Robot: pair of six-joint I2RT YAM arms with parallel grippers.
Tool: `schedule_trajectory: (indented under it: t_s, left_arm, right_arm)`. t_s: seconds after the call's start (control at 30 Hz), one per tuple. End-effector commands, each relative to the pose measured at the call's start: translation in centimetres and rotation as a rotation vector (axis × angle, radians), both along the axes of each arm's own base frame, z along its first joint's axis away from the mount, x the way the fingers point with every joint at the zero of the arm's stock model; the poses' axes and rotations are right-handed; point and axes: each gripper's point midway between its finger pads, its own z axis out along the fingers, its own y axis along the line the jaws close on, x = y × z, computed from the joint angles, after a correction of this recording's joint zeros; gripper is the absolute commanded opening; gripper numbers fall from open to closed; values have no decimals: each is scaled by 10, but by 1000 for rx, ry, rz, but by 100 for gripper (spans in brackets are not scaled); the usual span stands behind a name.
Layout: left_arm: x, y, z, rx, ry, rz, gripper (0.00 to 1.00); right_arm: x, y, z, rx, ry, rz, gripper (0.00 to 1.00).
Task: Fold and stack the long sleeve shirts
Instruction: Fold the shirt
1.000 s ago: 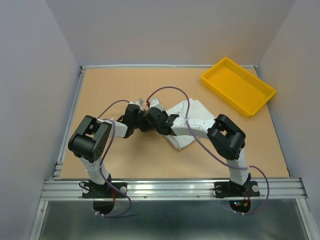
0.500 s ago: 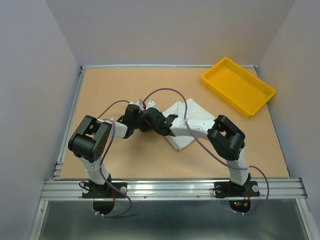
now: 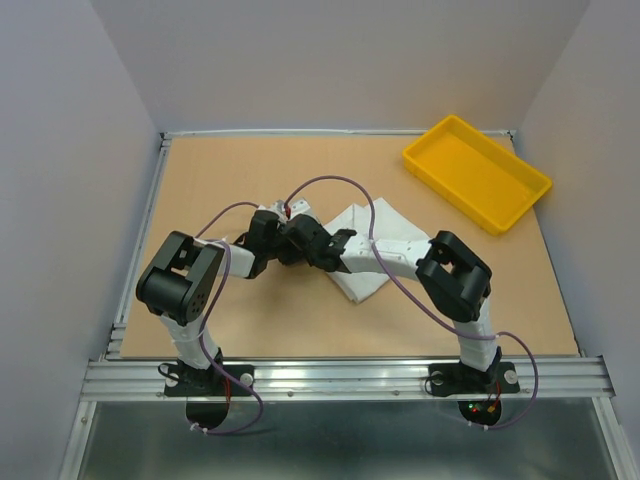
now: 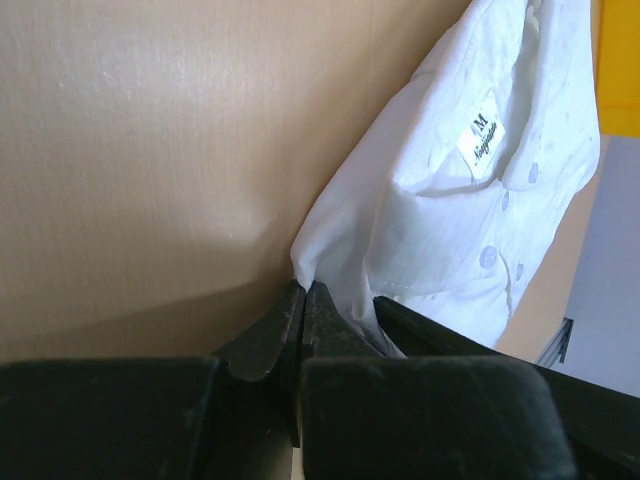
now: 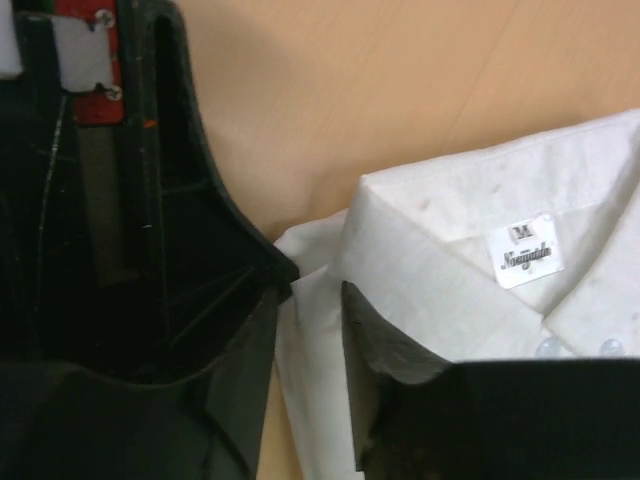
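Both wrists meet at one corner of the long sleeve shirt (image 3: 362,285), the corner on the side away from the yellow tray (image 3: 478,172). The left gripper (image 4: 303,298) has its jaws pressed flat together on that corner, and a small peak of white cloth rises from between the tips. The right gripper (image 5: 311,320) sits just beside it. Its fingers stand apart and straddle the shirt's edge with white fabric lying in the gap; whether the pads bear on the cloth cannot be told.

The governing relation is that, from both sets of fingertips, the whole garment lies toward the tray and none of it lies on the opposite side. In the left wrist view the folded bundle runs away from the fingers along this line. The button front (image 4: 487,256) comes first, then the collar label (image 5: 527,255), with the tray's yellow beyond. Neither arm is nearer, but the right forearm reaches across the shirt and hides its middle in the top view, so the long axis is only partly legible there.

The shirt rests on the table (image 3: 230,170), well apart from the tray and closer to the arm bases than the tray is. Folding would probably mean carrying the pinched corner trayward over the body.
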Motion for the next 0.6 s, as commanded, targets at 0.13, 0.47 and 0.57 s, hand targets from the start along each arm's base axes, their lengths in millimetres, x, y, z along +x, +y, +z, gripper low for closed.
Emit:
schedule_trajectory:
  t_s: [0.13, 0.47, 0.57]
  left_arm:
    - [2, 9, 25, 8, -57, 45, 29]
    - [6, 53, 83, 121, -137, 221, 71]
    - [4, 47, 110, 104, -184, 220, 70]
  right_arm:
    - [8, 11, 99, 177, -163, -15, 62]
    - [34, -91, 153, 324, -204, -207, 75]
    - [35, -121, 146, 433, -127, -254, 75]
